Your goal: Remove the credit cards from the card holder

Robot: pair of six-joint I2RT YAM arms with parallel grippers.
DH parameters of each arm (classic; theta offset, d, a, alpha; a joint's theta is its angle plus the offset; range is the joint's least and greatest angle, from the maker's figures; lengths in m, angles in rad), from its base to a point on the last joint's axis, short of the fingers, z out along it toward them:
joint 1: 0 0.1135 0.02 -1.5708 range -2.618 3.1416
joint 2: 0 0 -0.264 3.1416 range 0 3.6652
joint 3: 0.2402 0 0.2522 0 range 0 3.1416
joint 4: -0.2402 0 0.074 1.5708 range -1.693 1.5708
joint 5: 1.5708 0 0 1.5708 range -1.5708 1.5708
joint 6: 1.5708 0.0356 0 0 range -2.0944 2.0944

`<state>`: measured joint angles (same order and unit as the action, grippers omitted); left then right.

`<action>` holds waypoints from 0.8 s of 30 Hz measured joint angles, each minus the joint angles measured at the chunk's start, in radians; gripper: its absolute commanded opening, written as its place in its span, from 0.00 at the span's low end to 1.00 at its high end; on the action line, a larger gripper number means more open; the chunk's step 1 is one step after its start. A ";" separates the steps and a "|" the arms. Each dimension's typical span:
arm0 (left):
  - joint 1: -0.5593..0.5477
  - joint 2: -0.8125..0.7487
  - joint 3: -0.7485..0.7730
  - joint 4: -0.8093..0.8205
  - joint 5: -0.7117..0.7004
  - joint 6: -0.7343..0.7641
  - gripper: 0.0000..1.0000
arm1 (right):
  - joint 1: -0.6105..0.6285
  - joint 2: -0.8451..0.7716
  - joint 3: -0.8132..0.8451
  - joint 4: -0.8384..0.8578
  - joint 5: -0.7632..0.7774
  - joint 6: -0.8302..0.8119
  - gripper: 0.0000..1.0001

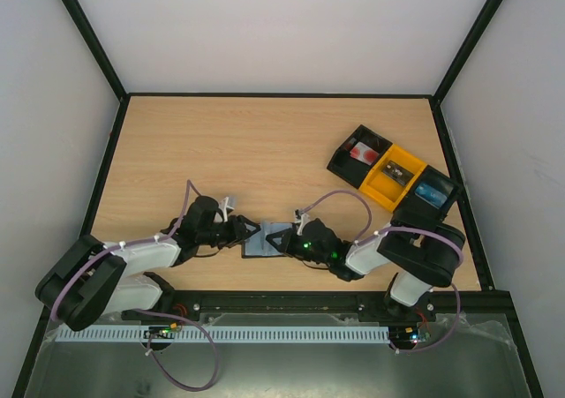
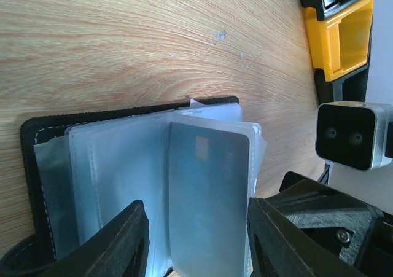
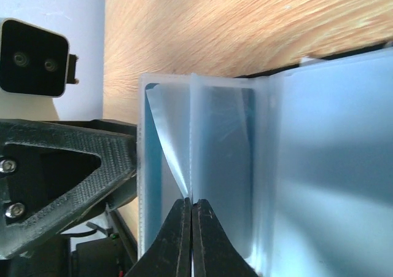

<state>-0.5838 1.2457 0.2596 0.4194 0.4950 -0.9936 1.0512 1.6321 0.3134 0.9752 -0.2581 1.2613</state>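
Note:
The black card holder point(image 1: 262, 243) lies open on the table near the front edge, between my two grippers. In the left wrist view its black cover point(image 2: 37, 129) frames clear sleeves, and a pale blue-grey credit card point(image 2: 209, 197) sits in the top sleeve. My left gripper point(image 2: 196, 249) is open, its fingers point(image 2: 123, 240) standing either side of that card's sleeve. My right gripper point(image 3: 191, 225) is shut, pinching the thin edge of a clear sleeve leaf point(image 3: 175, 148) next to a darker card point(image 3: 227, 166). Other cards are hidden.
A long black-and-yellow three-compartment tray point(image 1: 393, 177) lies at the right, holding a red-and-white object point(image 1: 363, 151) and a bright blue object point(image 1: 431, 192). Its yellow part shows in the left wrist view point(image 2: 341, 37). A black frame borders the table.

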 measured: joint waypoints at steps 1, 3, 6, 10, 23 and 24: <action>0.000 -0.002 0.000 -0.004 -0.001 0.000 0.48 | 0.000 -0.008 0.000 -0.020 0.010 -0.004 0.03; 0.000 -0.008 0.000 -0.013 -0.006 0.003 0.48 | 0.000 -0.035 0.000 -0.073 0.031 -0.017 0.03; 0.001 -0.024 0.000 -0.032 -0.019 0.006 0.48 | 0.000 -0.087 0.000 -0.152 0.066 -0.039 0.07; 0.001 -0.051 0.000 -0.054 -0.038 0.014 0.52 | 0.000 -0.145 0.003 -0.254 0.122 -0.069 0.10; 0.001 -0.143 0.000 -0.166 -0.135 0.045 0.47 | -0.004 -0.332 0.015 -0.525 0.259 -0.127 0.30; 0.001 -0.143 0.000 -0.171 -0.138 0.048 0.43 | -0.004 -0.343 0.020 -0.531 0.261 -0.132 0.31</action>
<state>-0.5831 1.1027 0.2596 0.2485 0.3569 -0.9459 1.0473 1.2888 0.3332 0.4442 0.0029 1.1290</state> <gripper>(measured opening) 0.510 0.282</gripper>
